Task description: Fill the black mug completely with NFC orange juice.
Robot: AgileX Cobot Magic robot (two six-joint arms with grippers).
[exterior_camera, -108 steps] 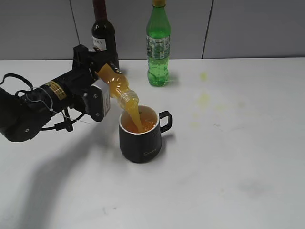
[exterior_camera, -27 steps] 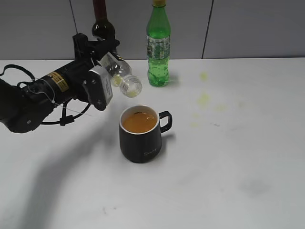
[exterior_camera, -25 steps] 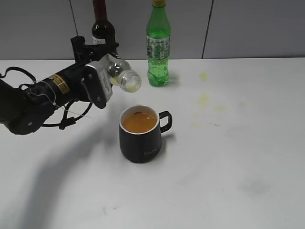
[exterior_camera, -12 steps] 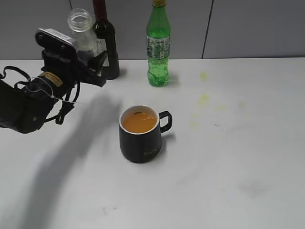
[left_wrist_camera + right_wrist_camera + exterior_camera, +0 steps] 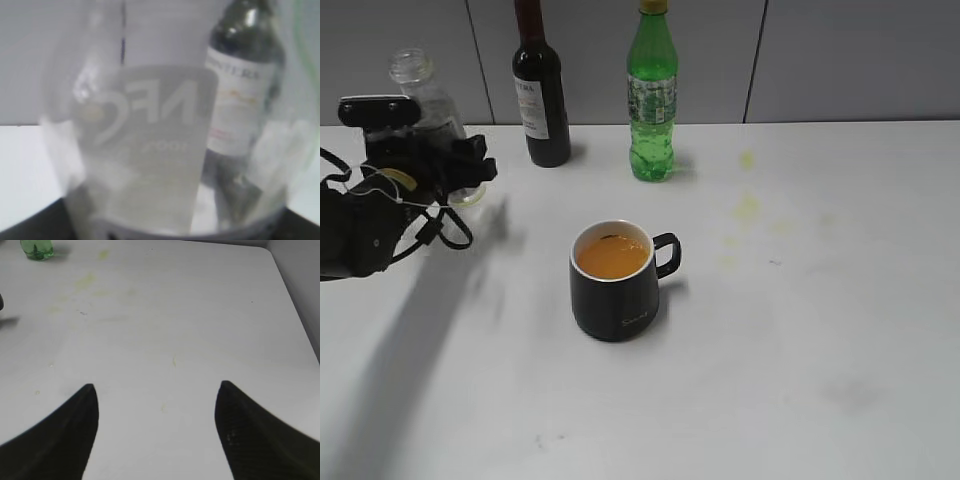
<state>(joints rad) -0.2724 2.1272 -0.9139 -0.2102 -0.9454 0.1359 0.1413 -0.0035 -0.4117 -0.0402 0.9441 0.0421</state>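
The matte black mug (image 5: 614,283) holds opaque orange juice (image 5: 612,257). The left gripper (image 5: 415,160) clamps the clear bottle (image 5: 428,100); the right gripper (image 5: 156,432) stands apart above the white table (image 5: 800,300).

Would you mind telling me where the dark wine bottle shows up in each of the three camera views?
Exterior view: the dark wine bottle stands at the back of the table, left of the green soda bottle.
Left wrist view: upper right, seen through the empty clear juice bottle.
Right wrist view: not in it.
Shared landmark: the green soda bottle, top left in the right wrist view.
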